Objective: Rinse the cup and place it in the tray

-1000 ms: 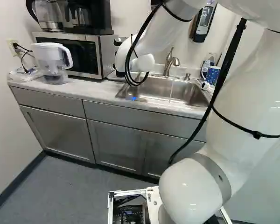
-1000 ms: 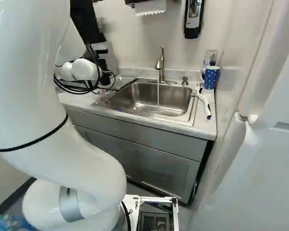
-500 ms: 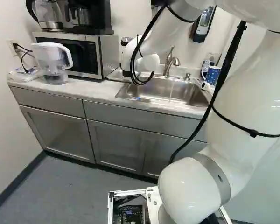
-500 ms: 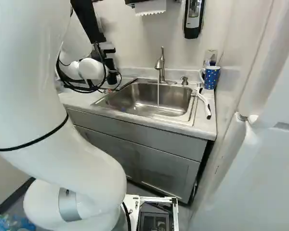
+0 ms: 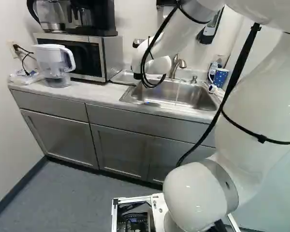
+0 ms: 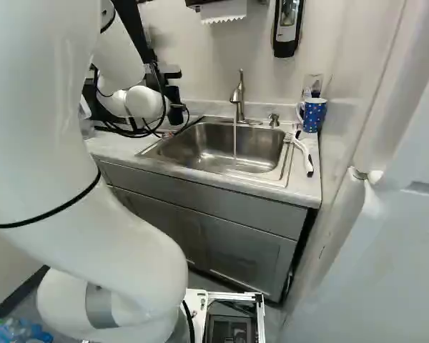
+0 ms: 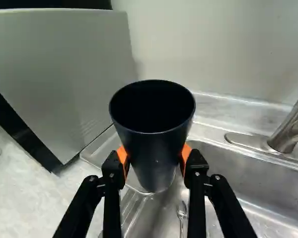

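The jaws are clamped on the cup (image 7: 151,141), one orange pad (image 7: 123,159) against each side of its wall, below the rim. That low hold probably suits the job: mouth free for water, foot free for setting down.

Beyond the jaws on one side stands the microwave (image 7: 64,64), on the worktop (image 7: 20,203); its near wall looks close enough to knock if the jaws swing wide. Between it and the sink lies the metal tray (image 7: 100,148), just ahead of and under the jaws, likely put there so that a wet cup travels little and drips on metal.

The cup is dark, nearly black, plain, wider at the mouth than at the foot, its mouth up. Faint pale specks show on the wall, perhaps drops; the inside is too dark to tell wet from dry.

Under the jaws lies a utensil (image 7: 181,213). On the other side the sink (image 7: 268,186) spreads out, with the tap (image 7: 288,126) well apart from the jaws and a thin stream (image 6: 234,141) running. The cup is out of that stream, though whether it is rinsed, and so whether it is bound for the water or the tray, I cannot tell.
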Controlling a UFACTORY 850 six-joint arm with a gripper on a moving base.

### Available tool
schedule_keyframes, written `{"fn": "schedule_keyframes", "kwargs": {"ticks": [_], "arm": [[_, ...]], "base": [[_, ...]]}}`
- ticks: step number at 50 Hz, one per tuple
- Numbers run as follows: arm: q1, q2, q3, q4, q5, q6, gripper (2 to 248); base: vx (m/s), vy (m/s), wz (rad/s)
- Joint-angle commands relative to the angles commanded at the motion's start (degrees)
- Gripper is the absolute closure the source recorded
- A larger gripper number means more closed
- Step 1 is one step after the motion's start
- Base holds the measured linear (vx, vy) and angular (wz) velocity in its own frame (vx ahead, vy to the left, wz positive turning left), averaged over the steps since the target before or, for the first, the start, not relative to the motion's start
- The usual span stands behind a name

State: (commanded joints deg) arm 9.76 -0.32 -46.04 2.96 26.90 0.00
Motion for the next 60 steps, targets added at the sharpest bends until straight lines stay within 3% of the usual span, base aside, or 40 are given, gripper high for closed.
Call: {"fn": "schedule_keyframes", "kwargs": {"ticks": [60], "arm": [[-9.6, 1.1, 1.4, 0.0, 0.0, 0.0, 129]], "base": [[0.0, 0.0, 0.0]]}}
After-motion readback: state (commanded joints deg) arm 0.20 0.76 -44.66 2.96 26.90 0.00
